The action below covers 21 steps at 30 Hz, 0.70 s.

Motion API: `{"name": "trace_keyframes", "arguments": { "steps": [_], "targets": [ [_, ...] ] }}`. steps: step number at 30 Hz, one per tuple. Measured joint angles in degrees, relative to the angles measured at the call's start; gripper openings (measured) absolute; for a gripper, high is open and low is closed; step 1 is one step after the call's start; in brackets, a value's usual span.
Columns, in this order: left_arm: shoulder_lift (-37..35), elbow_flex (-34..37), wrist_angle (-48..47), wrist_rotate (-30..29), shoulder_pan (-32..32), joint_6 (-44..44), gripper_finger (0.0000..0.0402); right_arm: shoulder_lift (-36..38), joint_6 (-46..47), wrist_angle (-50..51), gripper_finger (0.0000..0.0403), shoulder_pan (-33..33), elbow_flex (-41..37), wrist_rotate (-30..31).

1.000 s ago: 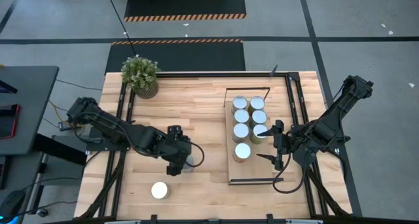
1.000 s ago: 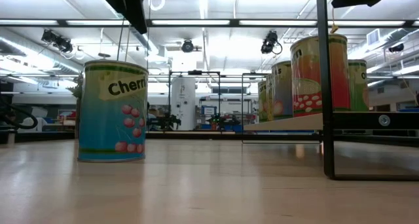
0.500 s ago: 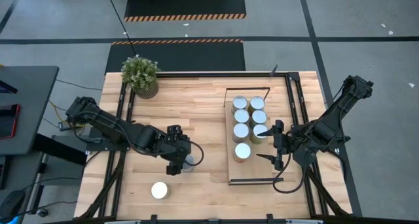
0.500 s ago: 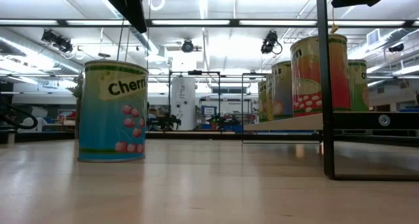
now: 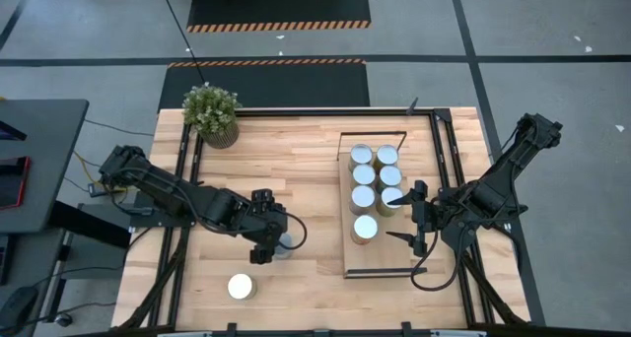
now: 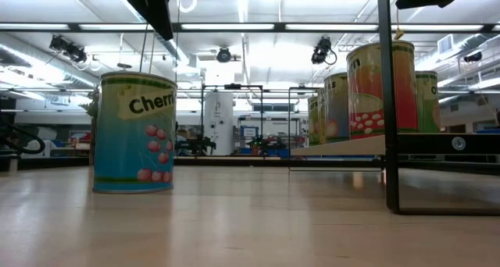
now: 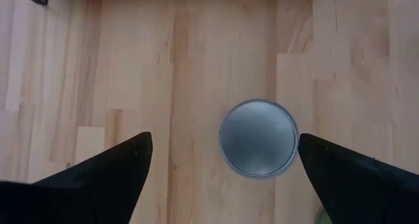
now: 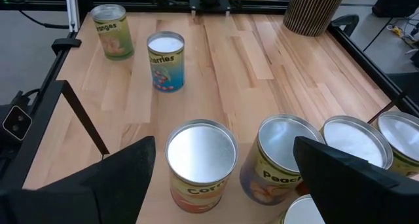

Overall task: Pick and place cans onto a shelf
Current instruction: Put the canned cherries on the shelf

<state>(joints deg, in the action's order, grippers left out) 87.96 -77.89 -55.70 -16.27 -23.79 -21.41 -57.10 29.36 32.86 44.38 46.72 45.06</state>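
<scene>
Several cans (image 5: 364, 174) stand upright in two rows on the light-wood shelf (image 5: 380, 258) right of centre; they also show in the right wrist view (image 8: 200, 155). A blue cherry can (image 5: 284, 244) stands on the table, and a second can (image 5: 240, 287) stands nearer the front edge. My left gripper (image 5: 268, 240) hangs open high above the cherry can. In the left wrist view its grey lid (image 7: 258, 147) lies between the fingers, nearer one of them. My right gripper (image 5: 415, 217) is open beside the shelf's right side, above the level of the cans' tops (image 8: 222, 145).
A potted plant (image 5: 211, 112) stands at the table's far left corner. Black frame rails (image 5: 182, 179) run along both table sides. The shelf's black end post (image 6: 387, 103) shows in the low view. Bare wood lies between the cherry can and the shelf.
</scene>
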Motion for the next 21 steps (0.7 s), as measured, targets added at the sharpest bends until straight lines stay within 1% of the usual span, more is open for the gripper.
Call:
{"name": "trace_keyframes", "arguments": {
  "steps": [21],
  "targets": [
    [0.02,0.0,-0.71,0.0,0.0,-0.04,0.0389,0.0,0.02,0.0,0.0371,0.0,0.0,-0.2]
  ]
}}
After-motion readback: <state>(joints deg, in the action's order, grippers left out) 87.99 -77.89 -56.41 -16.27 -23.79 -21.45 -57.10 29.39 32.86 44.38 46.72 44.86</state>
